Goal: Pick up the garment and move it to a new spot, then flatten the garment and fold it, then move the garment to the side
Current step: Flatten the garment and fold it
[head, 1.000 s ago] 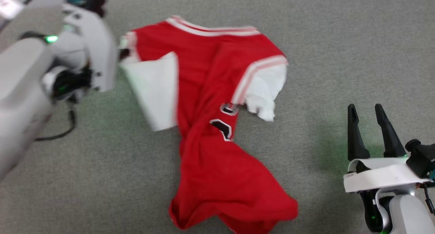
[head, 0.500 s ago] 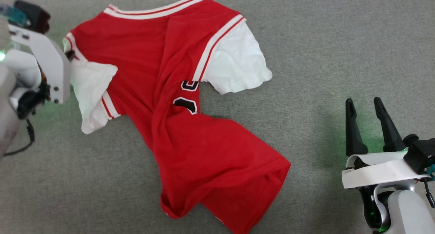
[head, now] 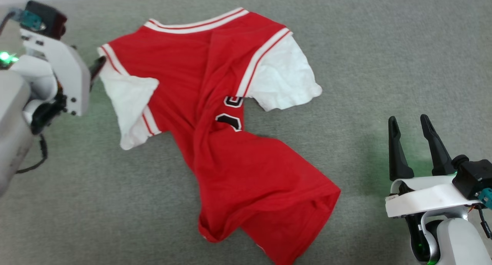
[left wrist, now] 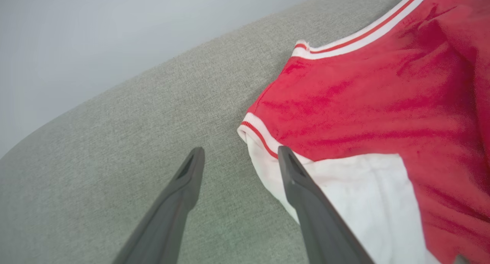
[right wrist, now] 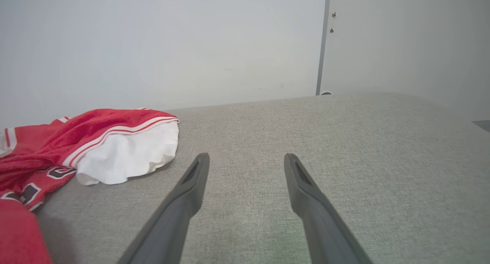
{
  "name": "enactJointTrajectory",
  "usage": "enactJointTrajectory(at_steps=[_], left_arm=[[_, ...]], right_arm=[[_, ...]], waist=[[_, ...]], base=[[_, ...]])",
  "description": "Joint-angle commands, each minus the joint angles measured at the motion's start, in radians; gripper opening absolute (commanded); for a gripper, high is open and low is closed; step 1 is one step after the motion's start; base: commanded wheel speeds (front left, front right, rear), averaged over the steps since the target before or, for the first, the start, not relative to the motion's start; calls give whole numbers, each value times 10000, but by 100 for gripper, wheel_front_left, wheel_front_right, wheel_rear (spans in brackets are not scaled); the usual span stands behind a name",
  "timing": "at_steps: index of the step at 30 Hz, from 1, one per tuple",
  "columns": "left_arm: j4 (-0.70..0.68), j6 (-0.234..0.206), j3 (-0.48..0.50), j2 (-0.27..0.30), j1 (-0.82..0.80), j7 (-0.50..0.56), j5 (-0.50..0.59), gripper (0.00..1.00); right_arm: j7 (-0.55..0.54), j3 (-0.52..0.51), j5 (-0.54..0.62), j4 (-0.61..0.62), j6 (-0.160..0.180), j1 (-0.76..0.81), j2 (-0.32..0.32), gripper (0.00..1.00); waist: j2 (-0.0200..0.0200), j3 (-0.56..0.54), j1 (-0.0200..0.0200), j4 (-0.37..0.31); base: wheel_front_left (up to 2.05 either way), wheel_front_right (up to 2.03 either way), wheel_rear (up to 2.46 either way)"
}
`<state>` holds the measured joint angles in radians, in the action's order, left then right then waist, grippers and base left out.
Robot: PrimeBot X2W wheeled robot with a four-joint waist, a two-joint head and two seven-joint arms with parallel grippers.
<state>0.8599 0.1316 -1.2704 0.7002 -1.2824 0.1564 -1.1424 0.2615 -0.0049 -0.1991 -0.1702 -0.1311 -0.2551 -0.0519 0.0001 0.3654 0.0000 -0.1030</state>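
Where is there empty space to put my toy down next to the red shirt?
Widest bare patch: grey surface between the garment and the right gripper. Another lies lower left, below the folded white sleeve. Crowded: by the left gripper at the garment's shoulder.

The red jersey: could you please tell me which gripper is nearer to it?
Left. The left gripper is open right at the shoulder edge of the garment, one finger over the white sleeve. The right gripper, also open, sits well clear to its right over bare grey fabric.
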Motion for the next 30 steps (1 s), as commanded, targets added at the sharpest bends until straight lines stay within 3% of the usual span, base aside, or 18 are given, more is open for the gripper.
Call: enactJointTrajectory(at_steps=[1,6,13,21,22,23,25,27,30], left_arm=[[-239,-26,-37,-32,1,4,-23,100],[-1341,-26,-78,-27,228,889,-124,100],[-3544,-26,-98,260,367,3389,-199,100],[-3489,-26,-99,73,483,3319,-16,100],[-3297,-26,-98,49,504,3268,102,95],[-3139,-26,-98,27,527,3220,301,73],[-2869,-26,-100,-45,586,3077,454,46],[-2682,-26,-97,-137,656,2899,218,0],[-2443,-26,47,-108,646,2499,-194,0]], right_arm=[[50,-32,59,-34,7,120,15,100],[50,-50,55,-111,7,236,16,100],[50,79,-46,-115,7,91,16,100],[50,42,-106,16,7,-21,16,100],[50,36,-122,22,7,-2,16,100],[48,25,-123,21,7,-3,18,100],[50,6,-122,40,7,-18,18,100],[50,-36,-99,39,7,-12,16,100],[50,-114,-14,30,7,48,19,100]], waist=[[-1,-273,0,289],[-1,-471,0,512],[-1,-425,0,548],[-1,-42,0,248],[-1,-16,0,218],[-1,4,0,195],[-1,22,0,168],[-1,5,0,183],[-1,-83,0,284]], base=[[0,0,0],[0,0,0],[0,0,0],[0,0,0],[0,0,0],[0,0,0],[0,0,0],[0,0,0],[0,0,0]])
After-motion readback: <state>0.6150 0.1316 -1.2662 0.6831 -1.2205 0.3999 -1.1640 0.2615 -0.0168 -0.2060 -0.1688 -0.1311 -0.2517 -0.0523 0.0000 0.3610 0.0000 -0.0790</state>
